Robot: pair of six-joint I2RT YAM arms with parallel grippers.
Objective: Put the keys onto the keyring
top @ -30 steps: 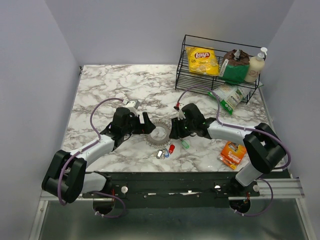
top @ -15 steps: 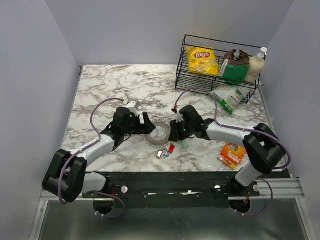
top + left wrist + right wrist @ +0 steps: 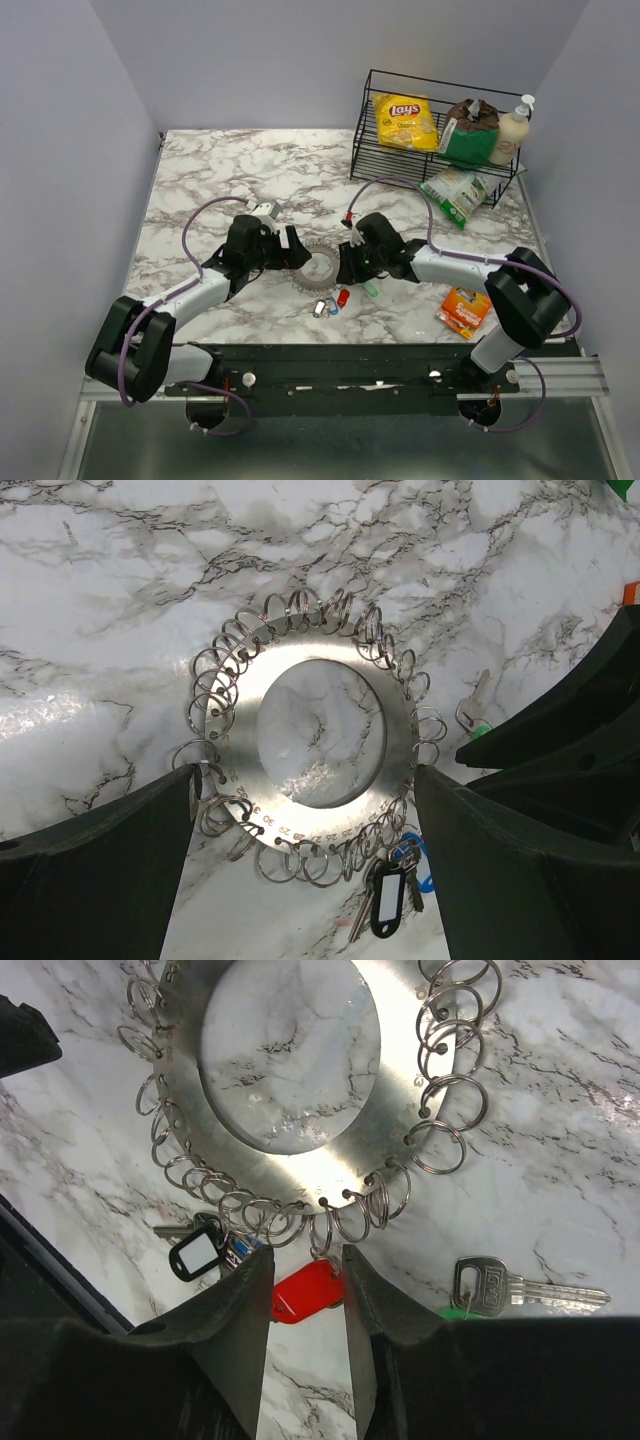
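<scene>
Keyring, a large flat grey metal ring edged with wire loops, lies on the marble counter. Left tool straddles it, jaws wide (likely to steady it). Right tool, narrowed, is closing above the small red-headed key just beside its rim, likely for threading.

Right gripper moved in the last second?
Yes. The right gripper has shifted slightly left, closer to the flat grey toothed metal keyring, which stays put.
</scene>
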